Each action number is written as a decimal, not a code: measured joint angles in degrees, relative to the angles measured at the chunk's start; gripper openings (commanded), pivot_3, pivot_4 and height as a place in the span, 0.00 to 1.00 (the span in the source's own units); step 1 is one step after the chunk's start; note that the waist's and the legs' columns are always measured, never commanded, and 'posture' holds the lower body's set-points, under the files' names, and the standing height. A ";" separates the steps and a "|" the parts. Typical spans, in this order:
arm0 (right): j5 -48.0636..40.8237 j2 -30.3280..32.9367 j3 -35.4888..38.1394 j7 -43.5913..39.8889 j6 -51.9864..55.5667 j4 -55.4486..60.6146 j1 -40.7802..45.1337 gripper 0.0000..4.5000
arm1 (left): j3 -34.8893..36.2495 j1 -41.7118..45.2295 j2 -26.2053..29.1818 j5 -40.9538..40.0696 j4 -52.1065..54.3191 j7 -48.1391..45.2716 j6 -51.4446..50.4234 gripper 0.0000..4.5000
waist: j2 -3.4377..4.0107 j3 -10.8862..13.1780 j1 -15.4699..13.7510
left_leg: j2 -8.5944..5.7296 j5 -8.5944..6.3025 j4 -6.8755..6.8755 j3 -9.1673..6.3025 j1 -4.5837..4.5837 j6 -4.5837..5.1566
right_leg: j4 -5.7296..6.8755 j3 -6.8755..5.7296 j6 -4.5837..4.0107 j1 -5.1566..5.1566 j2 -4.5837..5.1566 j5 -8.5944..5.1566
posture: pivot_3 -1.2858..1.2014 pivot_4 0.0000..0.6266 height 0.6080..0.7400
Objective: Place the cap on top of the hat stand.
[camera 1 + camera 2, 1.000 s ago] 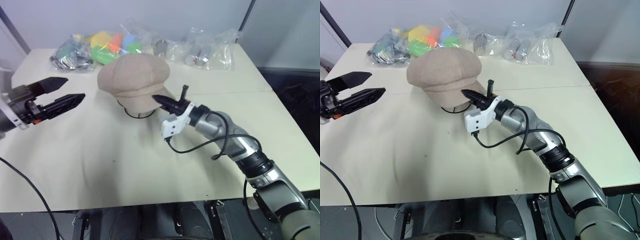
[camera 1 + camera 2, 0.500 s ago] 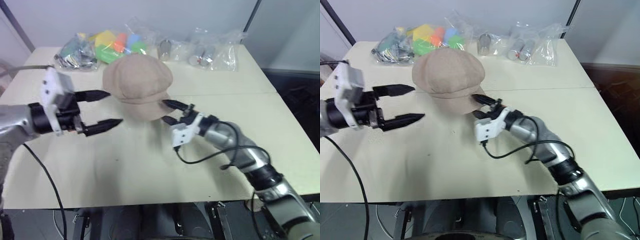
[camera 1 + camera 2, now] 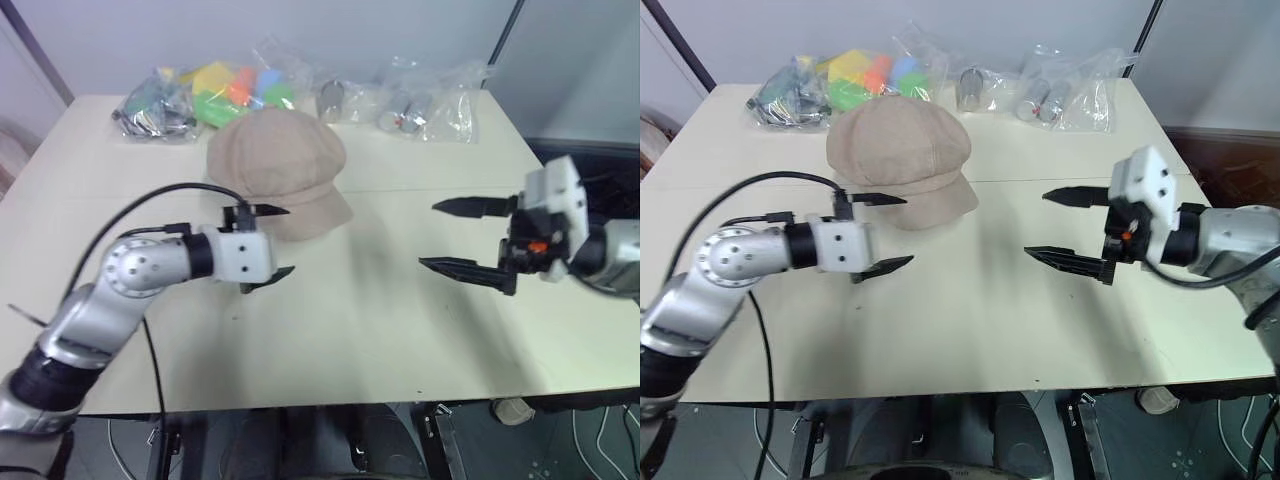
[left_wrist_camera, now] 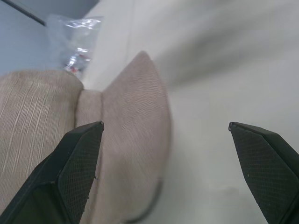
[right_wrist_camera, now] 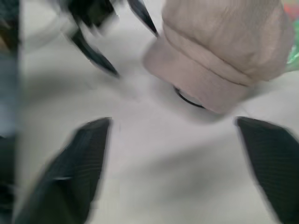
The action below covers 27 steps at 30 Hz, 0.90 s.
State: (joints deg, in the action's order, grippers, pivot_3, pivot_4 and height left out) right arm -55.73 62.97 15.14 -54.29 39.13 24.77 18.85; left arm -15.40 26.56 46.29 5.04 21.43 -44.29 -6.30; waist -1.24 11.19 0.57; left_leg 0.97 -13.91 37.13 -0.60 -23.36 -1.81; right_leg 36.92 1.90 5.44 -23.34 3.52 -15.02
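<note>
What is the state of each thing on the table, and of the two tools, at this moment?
cap: resting over the hat stand, brim toward the robot and slightly right, held by nothing.
hat stand: covered by the cap; its base ring is visible under the brim.
left tool: open, beside the brim, holding nothing.
right tool: open, away from the cap, holding nothing.
plastic bags: closed, lying at the table's far edge.

The tan cap (image 3: 902, 158) sits on the hat stand, brim pointing toward the robot and slightly right. Only the stand's black ring base (image 5: 188, 99) peeks out beneath it.
</note>
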 measured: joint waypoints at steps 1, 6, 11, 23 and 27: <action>-2.25 0.05 0.79 0.45 2.14 0.00 1.09 0.99 | -1.46 1.17 -1.75 2.97 -1.28 1.54 0.47 1.00 | 0.00 0.00 -0.01 | -0.01 0.00 0.01 0.00 -0.02 0.00 | -0.03 0.00 0.03 -0.01 0.00 0.01 | 0.52 0.24 1.00; -7.35 -0.15 1.55 4.95 8.52 -0.45 6.38 0.99 | -6.68 3.27 -8.54 13.77 -4.04 5.78 1.93 1.00 | -0.01 0.00 0.02 | -0.04 -0.01 0.02 0.04 -0.07 0.02 | -0.07 0.02 0.23 -0.04 0.03 0.12 | 0.52 0.24 1.00; -7.45 -0.22 1.53 5.80 10.13 -0.47 6.95 1.00 | -8.38 3.48 -11.06 18.34 -6.13 6.20 2.44 0.95 | -0.01 0.00 0.06 | -0.03 -0.01 0.02 0.04 -0.07 0.02 | -0.05 0.02 0.24 -0.06 0.02 0.12 | 0.52 0.24 1.00; -5.11 -0.80 1.52 5.38 10.49 -0.57 6.97 1.00 | -3.40 3.18 -10.64 19.21 -8.08 9.72 10.65 0.00 | 0.01 -0.02 0.02 | -0.02 -0.01 0.02 0.03 -0.04 0.03 | -0.02 0.02 0.25 -0.04 0.04 0.13 | 0.52 0.24 1.00; -2.79 -0.80 1.38 4.06 10.07 -1.62 7.14 1.00 | 0.73 0.04 -8.16 15.40 -10.15 11.33 19.79 0.00 | 0.02 -0.02 0.19 | 0.01 -0.01 0.01 0.05 -0.02 0.03 | 0.05 0.02 0.26 -0.10 0.04 0.13 | 0.52 0.24 1.00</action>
State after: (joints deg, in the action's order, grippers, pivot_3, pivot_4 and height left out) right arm -58.52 62.17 16.53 -50.23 49.19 23.16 25.99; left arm -14.67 26.60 38.13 20.45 11.28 -32.96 13.49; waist -1.22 11.17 0.76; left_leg 0.98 -13.92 37.14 -0.55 -23.38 -1.79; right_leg 36.97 1.92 5.70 -23.44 3.56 -14.89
